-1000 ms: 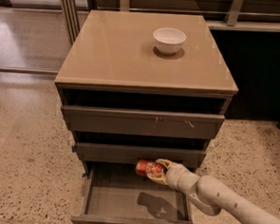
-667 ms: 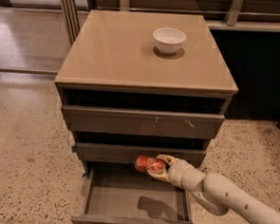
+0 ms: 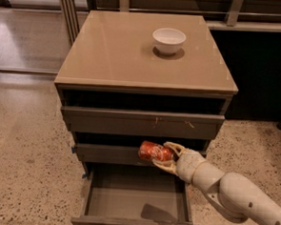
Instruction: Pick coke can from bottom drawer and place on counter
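Nearest us the bottom drawer (image 3: 136, 203) stands pulled out, a dark shadow lying on its flat grey floor and its front edge almost at the lower border of the view. Just above the back of the bottom drawer, the gripper (image 3: 166, 155) is clamped on the coke can (image 3: 153, 151), one pale finger over it and one beneath. The can lies on its side in the air, clear of the drawer floor. Pale lettering runs along its red side, but we cannot read it. The cream arm (image 3: 235, 196) reaches in from the right of the bottom drawer and is cut off at the lower right corner. Above the bottom drawer comes a scratched-front drawer (image 3: 142, 122), then the glossy tan counter (image 3: 115, 53), where a white bowl (image 3: 168, 40) sits a little right of centre. Speckled terrazzo floor (image 3: 27, 165) spreads to either side of the bottom drawer. Beyond it, dark railings and a shadowed wall are hard to make out.
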### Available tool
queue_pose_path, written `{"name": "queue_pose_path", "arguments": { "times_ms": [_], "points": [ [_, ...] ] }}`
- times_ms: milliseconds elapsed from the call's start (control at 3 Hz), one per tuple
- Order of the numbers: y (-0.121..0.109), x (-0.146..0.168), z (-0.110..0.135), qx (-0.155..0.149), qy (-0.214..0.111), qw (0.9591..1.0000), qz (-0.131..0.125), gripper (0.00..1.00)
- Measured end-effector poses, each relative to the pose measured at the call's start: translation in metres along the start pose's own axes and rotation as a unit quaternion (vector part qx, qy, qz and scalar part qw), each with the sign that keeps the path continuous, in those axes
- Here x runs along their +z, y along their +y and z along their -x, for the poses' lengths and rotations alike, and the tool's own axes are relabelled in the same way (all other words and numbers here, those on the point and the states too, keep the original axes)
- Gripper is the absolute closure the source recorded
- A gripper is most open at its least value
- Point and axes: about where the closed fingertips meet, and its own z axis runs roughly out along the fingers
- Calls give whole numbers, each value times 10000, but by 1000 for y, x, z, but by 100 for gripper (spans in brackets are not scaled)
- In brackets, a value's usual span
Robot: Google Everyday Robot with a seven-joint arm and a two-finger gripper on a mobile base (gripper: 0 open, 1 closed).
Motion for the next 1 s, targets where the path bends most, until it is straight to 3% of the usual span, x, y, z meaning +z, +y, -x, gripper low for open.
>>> {"name": "queue_pose_path", "arguments": {
  "times_ms": [333,667,1000],
  "points": [
    [-24,-30,54,-424,-67,9985,-352,100],
    [-48,-61,113,-870,-133,9931,-775,100],
    [-48,-61,113,-870,-134,9931,-775,100]
  ]
}}
